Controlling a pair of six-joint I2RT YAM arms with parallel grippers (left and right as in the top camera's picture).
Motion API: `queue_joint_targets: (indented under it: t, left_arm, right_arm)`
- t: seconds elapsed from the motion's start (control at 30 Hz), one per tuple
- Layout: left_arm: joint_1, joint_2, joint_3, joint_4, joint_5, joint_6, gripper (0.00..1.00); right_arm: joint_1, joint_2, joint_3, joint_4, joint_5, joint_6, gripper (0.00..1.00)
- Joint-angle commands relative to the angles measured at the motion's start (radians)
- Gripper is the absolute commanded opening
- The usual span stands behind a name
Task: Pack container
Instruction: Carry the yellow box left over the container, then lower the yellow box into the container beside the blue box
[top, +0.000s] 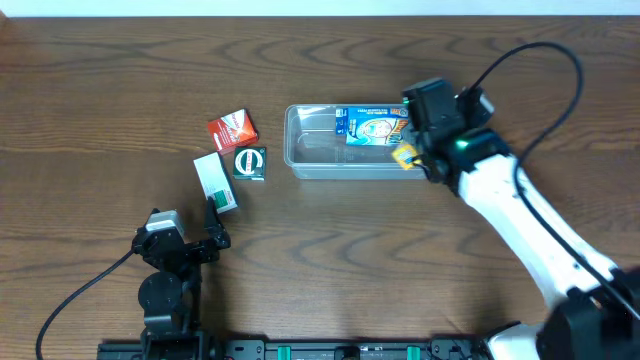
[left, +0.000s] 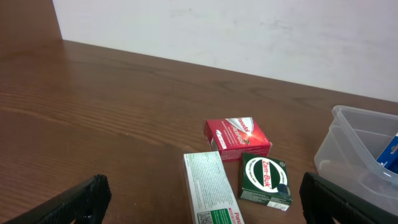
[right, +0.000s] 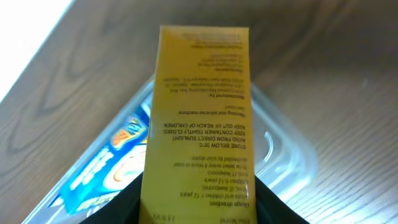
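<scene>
The clear plastic container (top: 310, 152) lies mid-table with a blue box (top: 370, 127) inside its right part. My right gripper (top: 418, 150) is shut on a yellow box (right: 198, 118) and holds it over the container's right end (right: 283, 158); the blue box (right: 106, 165) shows below it. My left gripper (left: 202, 199) is open and empty, low over the table, with a white-and-green box (left: 211, 190) between its fingers' line of sight. The container's corner (left: 357, 140) shows at the right of the left wrist view.
A red box (top: 232, 128), a dark green Zam-Buk box (top: 249, 163) and the long white-and-green box (top: 215, 183) lie left of the container. They also show in the left wrist view: red box (left: 237, 138), Zam-Buk box (left: 266, 180). The right arm's cable arcs over the table's right side.
</scene>
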Motion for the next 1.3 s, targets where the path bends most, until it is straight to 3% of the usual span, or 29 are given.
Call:
queue_joint_targets:
  t: [0.0,0.53,0.77,1.27]
  left_arm:
    - [0.003,-0.001,-0.021,-0.035,-0.03,0.014,0.98]
    - [0.003,-0.001,-0.021,-0.035,-0.03,0.014,0.98]
    - [0.003,-0.001,-0.021,-0.035,-0.03,0.014,0.98]
    - [0.003,-0.001,-0.021,-0.035,-0.03,0.014,0.98]
  right_arm:
    - [0.038,0.045,0.008,0.025,0.048,0.176,0.4]
    - [0.096,0.085,0.008,0.111,0.06,0.214,0.41]
    - [0.096,0.103,0.008,0.108,0.06,0.321,0.42]
    - [0.095,0.105,0.008,0.161,0.028,0.267,0.57]
